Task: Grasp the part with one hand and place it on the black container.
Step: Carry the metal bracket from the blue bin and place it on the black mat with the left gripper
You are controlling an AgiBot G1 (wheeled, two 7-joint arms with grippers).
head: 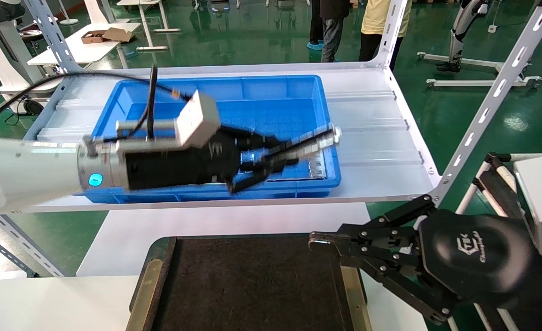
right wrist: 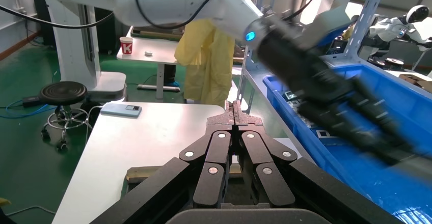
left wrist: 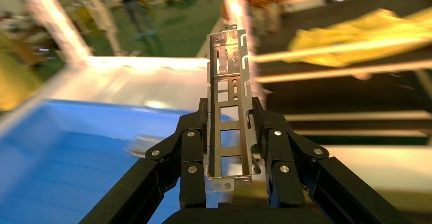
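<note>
My left gripper (head: 275, 158) is shut on the part (head: 314, 140), a narrow silver-grey sheet-metal channel with rectangular cut-outs, and holds it in the air above the right end of the blue bin (head: 128, 96). In the left wrist view the part (left wrist: 229, 91) stands clamped between the two fingers (left wrist: 191, 142) and sticks out well past them. The black container (head: 248, 285), a flat dark tray with brass-coloured side strips, lies on the white table at the near front, apart from the part. My right gripper (head: 314, 240) is shut and empty, over the tray's right edge; it also shows in the right wrist view (right wrist: 233, 113).
The blue bin sits on a white shelf (head: 381, 138) with slotted uprights; several grey metal pieces (head: 317, 168) lie in it. A white table (head: 50, 299) carries the tray. People stand behind the shelf.
</note>
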